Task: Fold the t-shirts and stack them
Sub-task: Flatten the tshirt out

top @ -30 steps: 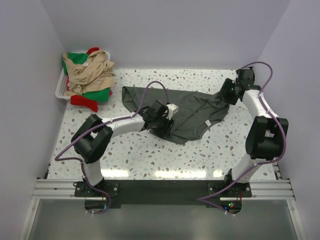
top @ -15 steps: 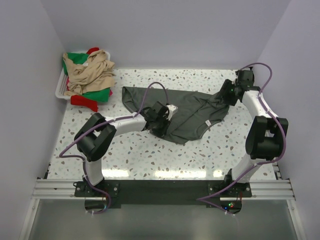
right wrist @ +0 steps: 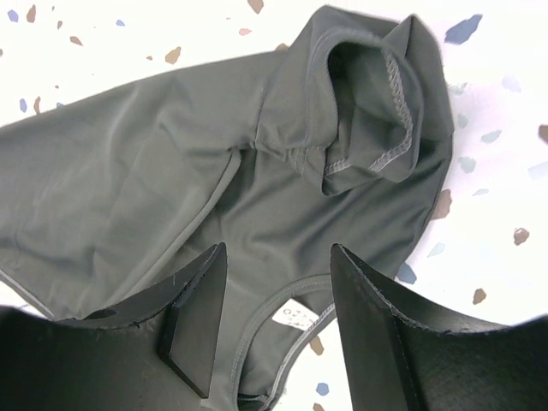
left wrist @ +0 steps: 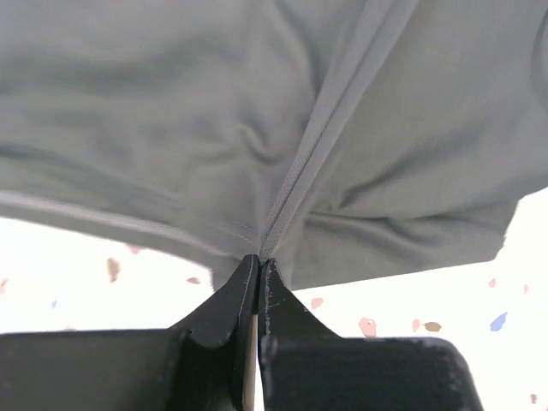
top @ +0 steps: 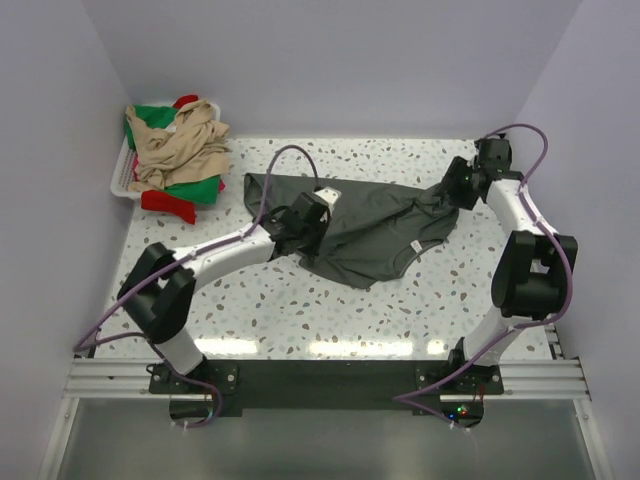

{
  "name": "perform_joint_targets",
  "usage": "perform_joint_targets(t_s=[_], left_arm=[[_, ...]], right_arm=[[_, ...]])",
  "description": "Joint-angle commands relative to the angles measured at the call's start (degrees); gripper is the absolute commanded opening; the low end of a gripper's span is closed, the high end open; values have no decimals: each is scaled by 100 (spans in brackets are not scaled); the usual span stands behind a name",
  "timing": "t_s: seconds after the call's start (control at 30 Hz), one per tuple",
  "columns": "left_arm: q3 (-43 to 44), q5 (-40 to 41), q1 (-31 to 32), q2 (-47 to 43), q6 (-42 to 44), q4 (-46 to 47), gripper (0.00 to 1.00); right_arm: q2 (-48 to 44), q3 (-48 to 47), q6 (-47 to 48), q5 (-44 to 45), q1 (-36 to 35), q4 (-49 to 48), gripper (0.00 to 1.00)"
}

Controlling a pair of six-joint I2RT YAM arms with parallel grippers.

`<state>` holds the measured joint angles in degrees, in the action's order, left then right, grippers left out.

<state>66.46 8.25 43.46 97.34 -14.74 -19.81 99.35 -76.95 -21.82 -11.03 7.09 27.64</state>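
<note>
From the top camera, one dark grey t-shirt (top: 375, 228) is seen lying crumpled and partly spread in the middle of the speckled table (top: 290, 305), its cloth plain and bunched toward the right. The left gripper (top: 318, 206) is placed at the shirt's left part and the right gripper (top: 452, 192) at its right end. One white basket (top: 117, 180) is set at the far left corner, heaped with one beige t-shirt (top: 180, 150) on top and green cloth (top: 150, 118) and red cloth (top: 165, 202) beneath; how many green and red shirts there are cannot be told. In the left wrist view, the two black fingers (left wrist: 227, 295) are pressed together, and a raised fold of the grey cloth is pinched between their tips, with creases running away from the pinch. In the right wrist view, the two fingers (right wrist: 195, 312) are spread wide over the shirt and nothing is held between them; one open sleeve (right wrist: 368, 111) with stitched hem is shown, and one small white neck label (right wrist: 297, 315) is seen at the collar.
</note>
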Motion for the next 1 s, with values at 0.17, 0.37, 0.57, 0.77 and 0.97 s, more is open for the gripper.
perform_joint_targets(t_s=[0.17,0.37,0.57,0.77,0.97], left_arm=[[228,1457,-461,-1269,-688,-724,0],[-510,2058,-1216,-2130,-767,-911,0],[-862,1785,-1446,-2325,-424,-769,0],[-924,1741,-1455,-2255,-512,-752,0],[-950,1654,-1499,-2211,-538,-752,0]], right_arm=[[339,-330,38,162,169,-13,56],[401,-584,-15,57,284,13,56],[585,-637,-85,-592,275,-179,56],[472,-357,178,-1261,-32,-346,54],[470,101,398,-1612,-261,-549,54]])
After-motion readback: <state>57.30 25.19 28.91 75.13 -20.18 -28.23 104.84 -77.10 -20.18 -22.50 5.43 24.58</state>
